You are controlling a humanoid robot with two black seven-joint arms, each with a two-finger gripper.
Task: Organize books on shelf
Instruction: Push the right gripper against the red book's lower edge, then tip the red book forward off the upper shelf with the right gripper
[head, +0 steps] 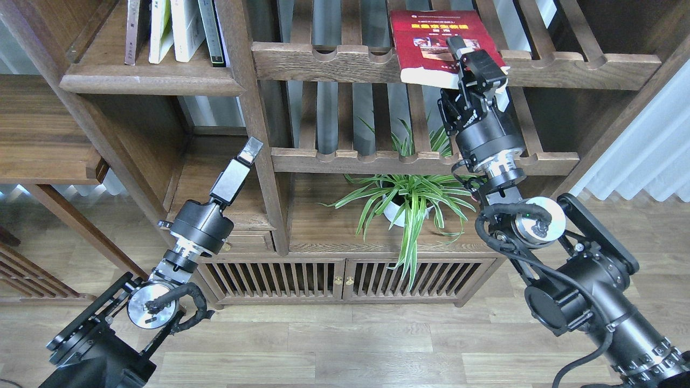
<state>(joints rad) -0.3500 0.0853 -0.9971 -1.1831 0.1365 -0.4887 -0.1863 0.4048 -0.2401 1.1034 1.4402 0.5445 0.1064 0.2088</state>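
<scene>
Right arm stretched high, its hand point(470, 60) clamping the red book's point(428, 40) near corner, left hand point(245, 153) raised, grip unreadable.

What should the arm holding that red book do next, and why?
Probably lift the red book clear of the slatted rack and carry it left toward the solid shelf. The right pincer grips its near corner, and the book lies flat, away from the standing books.

Two black arms of thick cylindrical segments. Silver joint discs with looping black cables at both wrists. Ribbed silver collars above. Left pincer point(245, 156) boxy, silver-tipped; right pincer point(474, 64) blocky, small white lettering below it.
</scene>
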